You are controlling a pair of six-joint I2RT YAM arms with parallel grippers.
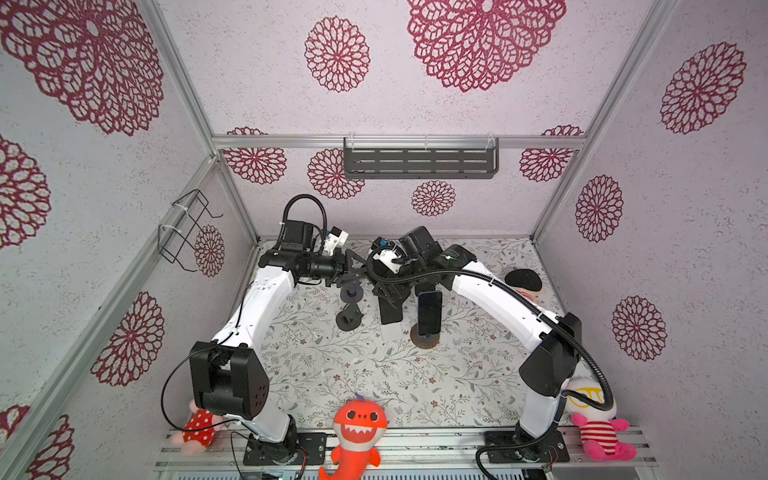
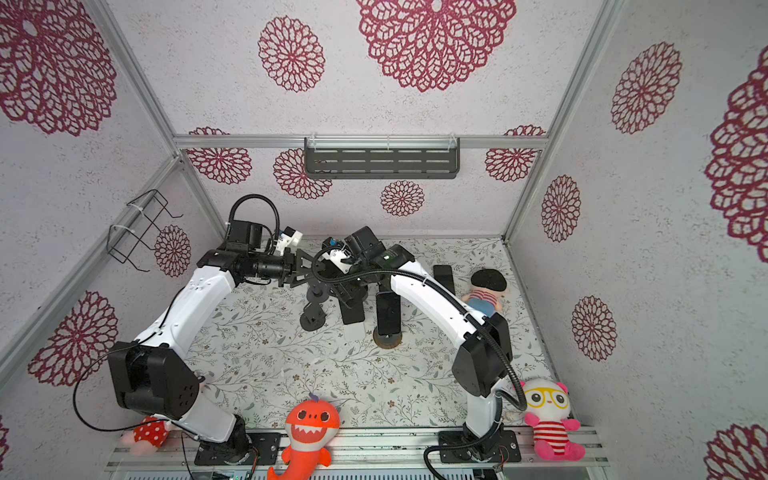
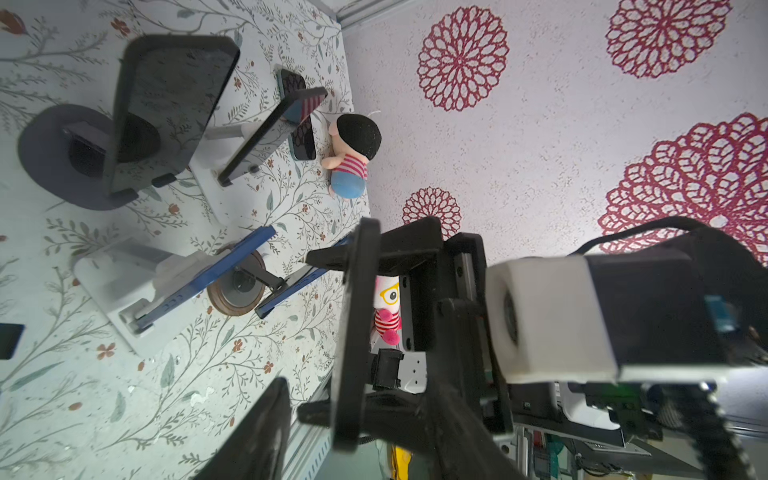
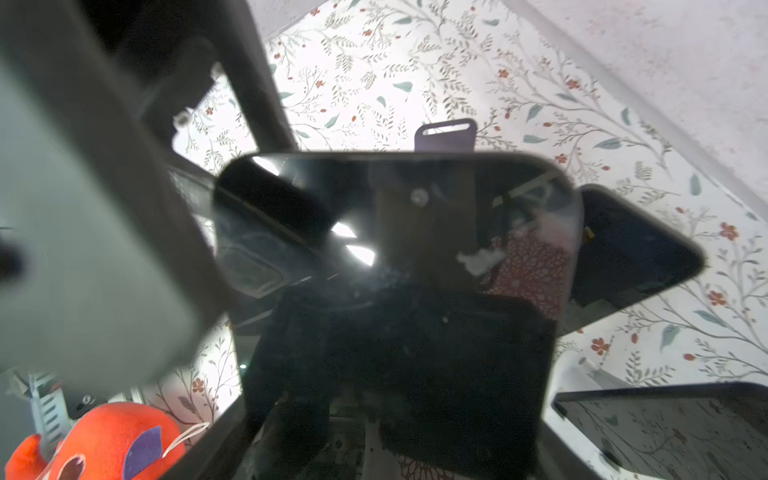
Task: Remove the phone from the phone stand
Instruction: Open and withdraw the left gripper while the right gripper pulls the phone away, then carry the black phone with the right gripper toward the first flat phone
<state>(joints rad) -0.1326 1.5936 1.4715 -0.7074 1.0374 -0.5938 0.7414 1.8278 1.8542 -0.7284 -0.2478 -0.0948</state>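
Observation:
A black phone fills the right wrist view, and my right gripper is shut on it across its width. In the left wrist view the same phone shows edge-on in the air, clamped by the right fingers. My left gripper is open, with a finger apart from the phone's end on each side. The black phone stand stands just below the left gripper with its head bare in both top views. Its slotted back plate shows behind the phone.
More phones rest on a white stand, a wooden-based stand and a dark round-based stand. One phone lies flat beside a doll. An orange shark plush sits at the front edge.

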